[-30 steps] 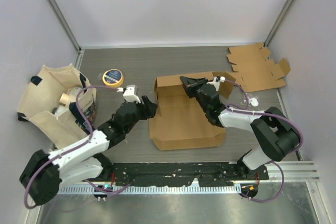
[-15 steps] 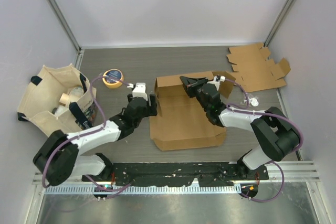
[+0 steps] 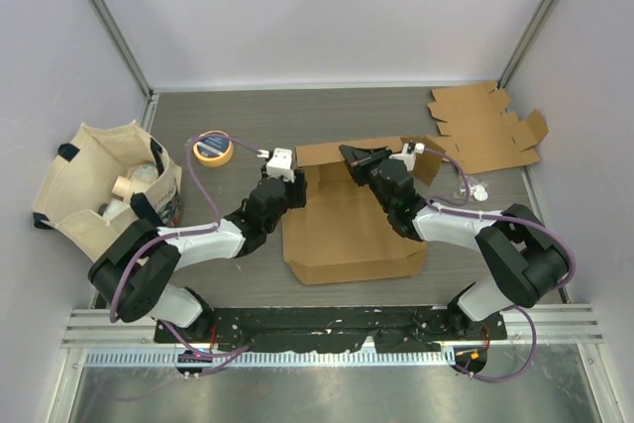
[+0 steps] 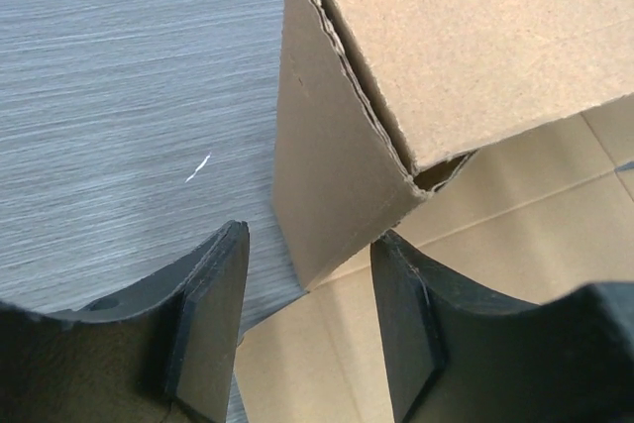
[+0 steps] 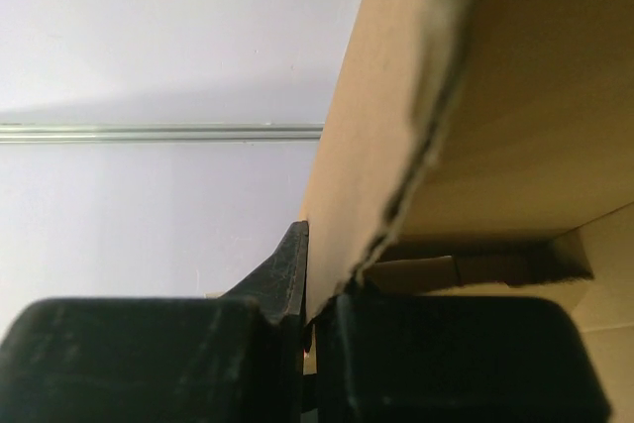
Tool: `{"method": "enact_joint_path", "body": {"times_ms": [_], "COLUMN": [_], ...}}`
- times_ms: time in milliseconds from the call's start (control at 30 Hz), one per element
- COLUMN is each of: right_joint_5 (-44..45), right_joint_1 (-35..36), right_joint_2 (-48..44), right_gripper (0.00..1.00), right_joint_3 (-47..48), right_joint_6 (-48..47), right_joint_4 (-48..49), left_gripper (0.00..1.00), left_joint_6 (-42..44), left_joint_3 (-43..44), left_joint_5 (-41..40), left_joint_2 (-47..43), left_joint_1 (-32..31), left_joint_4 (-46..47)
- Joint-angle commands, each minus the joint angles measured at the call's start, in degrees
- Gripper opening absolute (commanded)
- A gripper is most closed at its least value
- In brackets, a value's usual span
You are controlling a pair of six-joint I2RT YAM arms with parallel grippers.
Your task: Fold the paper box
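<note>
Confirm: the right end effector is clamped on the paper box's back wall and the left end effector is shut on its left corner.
Wrong on the left end effector: it is open, fingers either side of the paper box corner, per the left wrist view. The rest stands.

A dark grey wood-grain counter sat enclosed by plain pale walls along its far, left and right edges, with slanted metal posts rising from both far corners and a slotted aluminium rail and brushed steel strip along the near edge, under soft even light.
</note>
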Motion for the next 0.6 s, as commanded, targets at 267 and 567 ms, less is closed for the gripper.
{"method": "enact_joint_path", "body": {"times_ms": [267,567], "right_joint_5": [1.1,2.3], "right_joint_1": [2.3,4.6], "right_joint_2": [0.6,0.7], "right_gripper": [0.01,0.01], "right_joint_3": [0.9,-0.6], "right_joint_6": [-1.8,7.4], "right_joint_4": [-12.9,-11.8], "left_gripper": [0.58,0.0], "left_joint_6": [-2.7,-20.3], "left_joint_3": [3.8,25.8], "left_joint_5": [-18.6,-46.6], "left_joint_2": [6.3,19.8], "left_joint_1": [-1.5,-4.6], "left_joint_4": [9.0,-32.7]}}
